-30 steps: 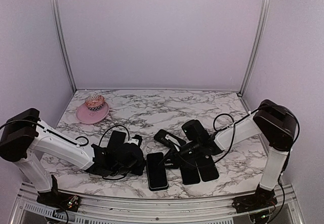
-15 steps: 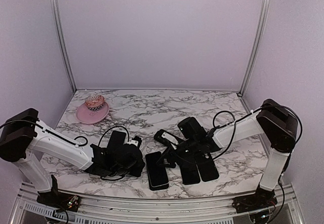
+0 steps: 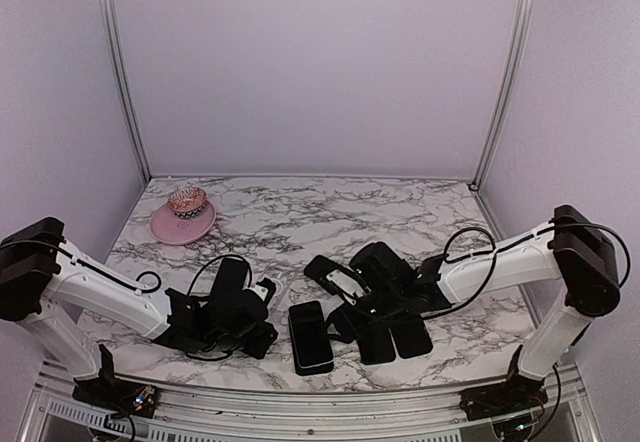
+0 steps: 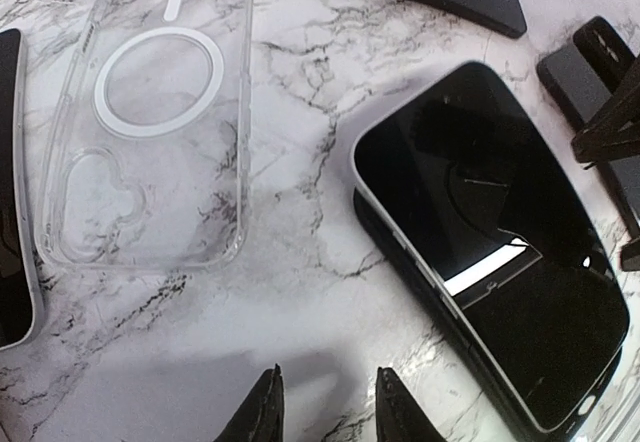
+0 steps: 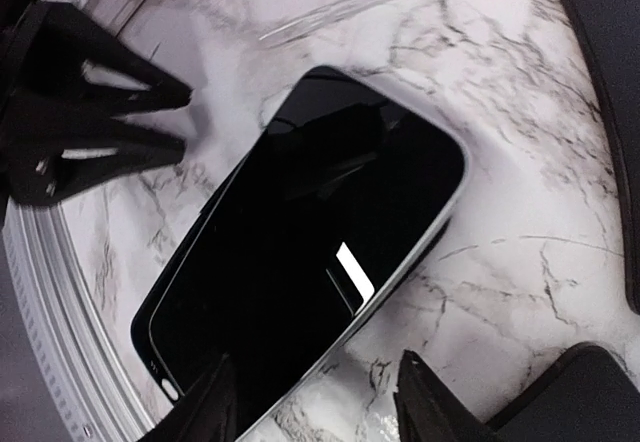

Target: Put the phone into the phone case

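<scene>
Phone [image 5: 310, 252]: lying flat, 9 o'clock of right claw [image 5: 320, 402], long axis nearly 12–6. Right claw and left claw [image 4: 325, 412]: spread, empty; right nearer.

A small round bowl [image 3: 186, 200] with a brown-and-white pattern sits on a round pink plate [image 3: 170, 230], far left on the white, grey-veined marble counter [image 3: 300, 212].

Left wrist view: the phone case [image 4: 150, 112] ran off the top edge, a dark slab [image 4: 12, 202] was cropped at the left, and the left tool [image 4: 325, 412] showed fingertips only. Right wrist view: the case was a sliver at the top edge. Top view: the case was too faint to discern on the bench [image 3: 300, 212].
</scene>
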{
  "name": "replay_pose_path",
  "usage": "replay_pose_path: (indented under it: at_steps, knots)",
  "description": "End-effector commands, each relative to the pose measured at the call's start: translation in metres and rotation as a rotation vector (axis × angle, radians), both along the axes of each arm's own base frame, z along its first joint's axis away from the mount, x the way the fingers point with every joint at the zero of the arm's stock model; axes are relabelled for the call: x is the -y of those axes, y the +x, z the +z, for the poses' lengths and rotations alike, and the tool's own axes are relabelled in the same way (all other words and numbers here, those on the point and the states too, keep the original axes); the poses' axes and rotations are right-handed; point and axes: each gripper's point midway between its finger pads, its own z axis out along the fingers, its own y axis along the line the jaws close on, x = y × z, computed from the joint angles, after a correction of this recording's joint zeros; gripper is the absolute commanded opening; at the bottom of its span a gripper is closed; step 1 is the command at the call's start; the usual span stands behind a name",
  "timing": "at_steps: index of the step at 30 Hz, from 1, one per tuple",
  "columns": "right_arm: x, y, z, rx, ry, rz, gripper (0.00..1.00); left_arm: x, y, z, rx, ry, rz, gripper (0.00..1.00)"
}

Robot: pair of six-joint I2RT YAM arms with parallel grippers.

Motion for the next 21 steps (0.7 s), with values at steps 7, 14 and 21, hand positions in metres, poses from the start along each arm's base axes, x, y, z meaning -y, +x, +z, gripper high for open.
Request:
replay_pose_path:
  at_steps: [7,14,21]
  knots:
    - [0.003,-0.011,-0.014,-0.064,-0.067,-0.241,0.35,0.008,-0.033,0.001,-0.005,-0.037,-0.243,0.28]
    - [-0.007,-0.025,-0.017,-0.064,-0.115,-0.243,0.28,0.012,-0.047,-0.011,-0.04,-0.012,-0.332,0.26]
    - [-0.011,-0.057,-0.029,-0.125,-0.179,-0.247,0.22,0.018,-0.066,-0.017,-0.085,-0.041,-0.433,0.25]
